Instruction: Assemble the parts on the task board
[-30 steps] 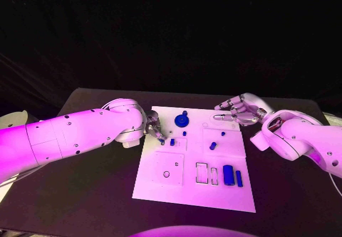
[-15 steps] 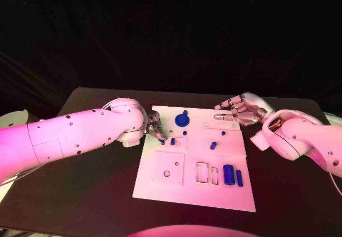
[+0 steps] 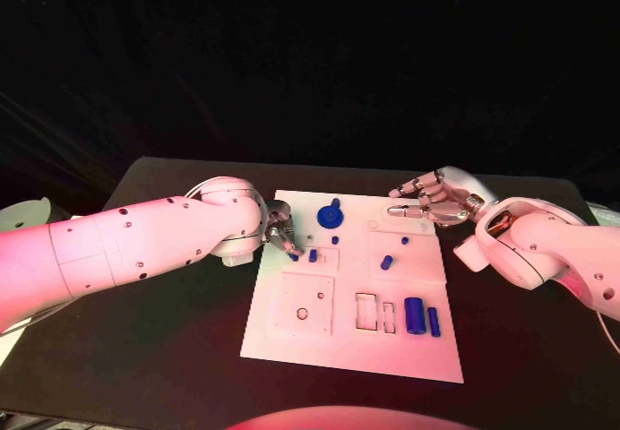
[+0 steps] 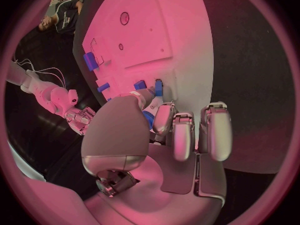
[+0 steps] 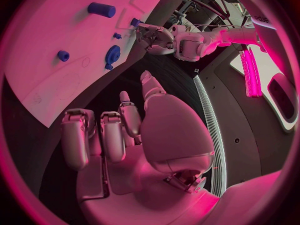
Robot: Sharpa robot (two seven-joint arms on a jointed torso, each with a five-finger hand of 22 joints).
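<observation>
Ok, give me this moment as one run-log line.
left hand: fingertips at small blue part, grasp unclear | right hand: empty, fingers apart, over task board far corner | blue gear: on board

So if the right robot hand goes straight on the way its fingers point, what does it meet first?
Probably the round blue part on the task board. The right robot hand points toward it over bare board, holding nothing, though its height above the board is unclear.
</observation>
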